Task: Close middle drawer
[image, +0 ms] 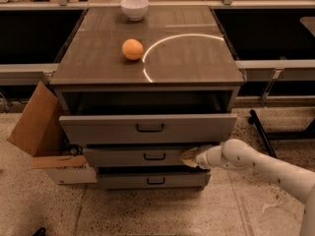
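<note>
Beyond a speckled floor, a grey bench (197, 65) is seen with three drawers. The middle drawer (133, 157), low-fronted with a small dark handle, is pulled out slightly beneath the further-drawn top drawer (108, 128); its tray is hidden. The end effector (189, 157) is set, seemingly touching, at the front's right end; whether it is open or closed cannot be told. An orange (133, 49) and a white bowl (134, 7) are carried on top, and an open cardboard box (37, 127) is stood at the left.

White glossy tubular arm (275, 173) at near right. Bulbous joint (235, 155) speckled with small dark dots. It tapers to a tan gripper (189, 157) at the middle drawer (133, 157) front's right end.
</note>
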Robot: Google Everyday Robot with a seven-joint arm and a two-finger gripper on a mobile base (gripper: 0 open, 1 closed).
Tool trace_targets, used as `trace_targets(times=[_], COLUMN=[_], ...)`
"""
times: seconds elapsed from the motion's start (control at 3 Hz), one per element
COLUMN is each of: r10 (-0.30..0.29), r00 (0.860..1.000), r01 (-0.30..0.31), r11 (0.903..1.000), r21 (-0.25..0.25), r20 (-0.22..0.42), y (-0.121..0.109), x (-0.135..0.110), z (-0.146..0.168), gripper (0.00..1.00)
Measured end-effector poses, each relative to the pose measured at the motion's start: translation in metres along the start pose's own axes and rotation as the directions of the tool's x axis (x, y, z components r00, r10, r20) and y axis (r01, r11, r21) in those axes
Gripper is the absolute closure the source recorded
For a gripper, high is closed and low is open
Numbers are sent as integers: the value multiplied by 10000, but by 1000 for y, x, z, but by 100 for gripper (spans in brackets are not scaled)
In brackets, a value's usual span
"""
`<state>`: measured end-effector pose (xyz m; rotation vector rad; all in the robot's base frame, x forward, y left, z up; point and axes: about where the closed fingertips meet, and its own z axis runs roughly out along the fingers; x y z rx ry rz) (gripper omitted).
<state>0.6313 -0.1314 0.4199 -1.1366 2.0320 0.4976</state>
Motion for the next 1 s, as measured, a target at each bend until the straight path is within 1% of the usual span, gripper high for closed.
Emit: trace_targets(times=[0.33,1.0], r10=[-3,0], r00=[10000,9999], r01=[3,-1], r11=[10000,10000], r21=[24,-25], r20=[-28,-118], y=[-7,-8], x=[-5,-4], z=[3,5], gripper=[100,100])
